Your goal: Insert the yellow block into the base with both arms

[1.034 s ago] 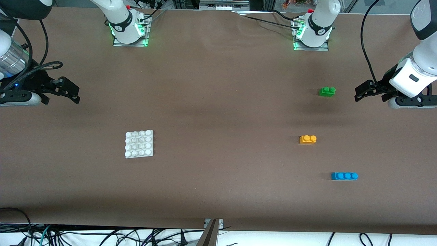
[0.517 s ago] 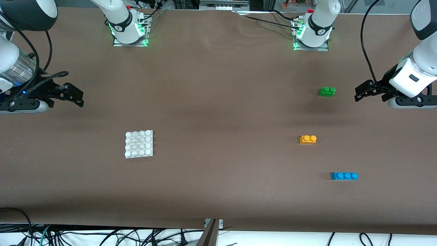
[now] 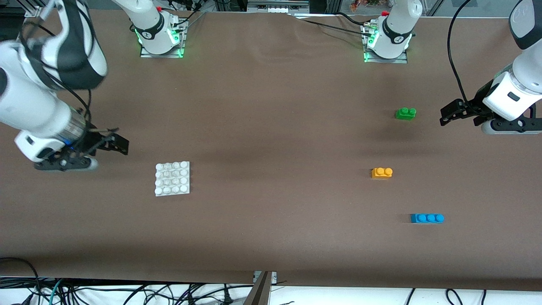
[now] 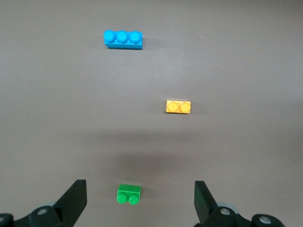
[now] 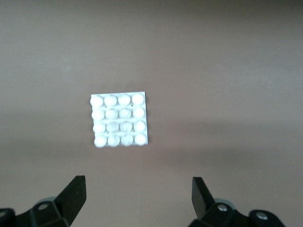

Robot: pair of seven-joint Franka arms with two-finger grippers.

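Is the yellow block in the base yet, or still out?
Out. The yellow block sits alone on the table, apart from the base, whose studs are all bare.

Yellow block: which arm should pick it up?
Left. The yellow block lies toward its end; the left gripper, open, hovers by the green brick. The open right gripper is near the base.

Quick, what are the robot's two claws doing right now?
Left end effector: open, holding nothing, beside the green brick.
Right end effector: open, holding nothing, near the base.
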